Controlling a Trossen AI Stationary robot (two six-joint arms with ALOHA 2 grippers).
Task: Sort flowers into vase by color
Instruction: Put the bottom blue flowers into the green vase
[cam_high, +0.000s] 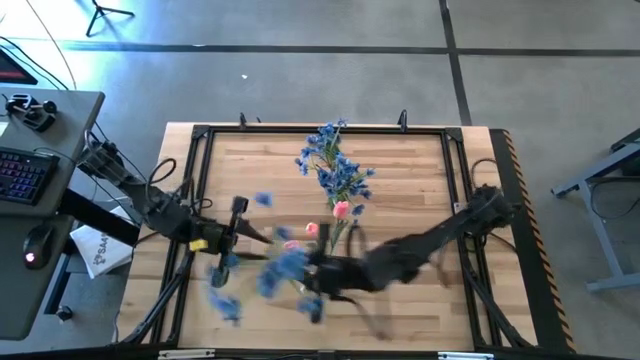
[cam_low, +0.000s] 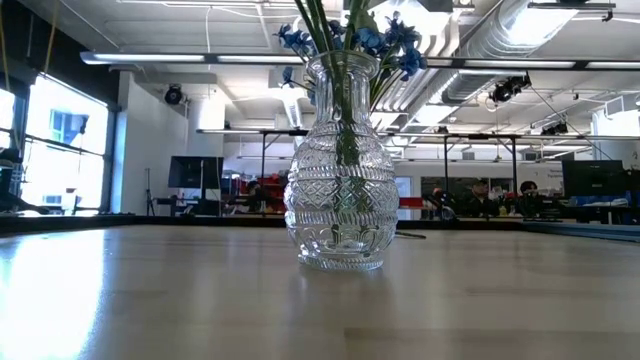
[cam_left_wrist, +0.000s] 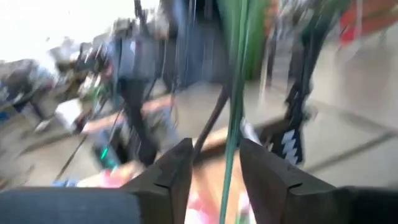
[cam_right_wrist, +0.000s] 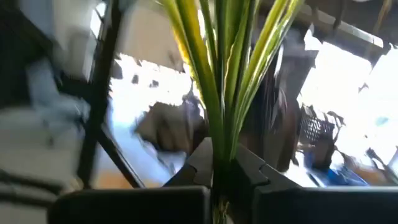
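Right wrist view showed the right gripper (cam_right_wrist: 219, 171) clenched on a bundle of green stems (cam_right_wrist: 217, 81), the stems pinched between its fingers and rising straight out of the jaws along the gripper's forward axis. In the left wrist view, the left gripper (cam_left_wrist: 214, 174) had its fingers parted, with a single thin green stem (cam_left_wrist: 235, 93) running lengthwise through the gap; we could not confirm contact, so we judged this grip as probably already opening again.

In the high view, we located both grippers near the middle of the table (cam_high: 420, 180), the left gripper (cam_high: 236, 232) beside the right gripper (cam_high: 322, 272), with blurred blue blossoms (cam_high: 283, 265) and pink tulips (cam_high: 342, 210) between them. The long axis of the held flowers ran roughly across the table there, blossoms toward the left arm.

Farther back, the glass vase (cam_low: 340, 190) stood upright and already held a blue spray (cam_high: 335, 165), its stems vertical and heads up.

We judged the task as partly done: some blue sorted, pink tulips and further blue sprays remaining. We saw no second vase.
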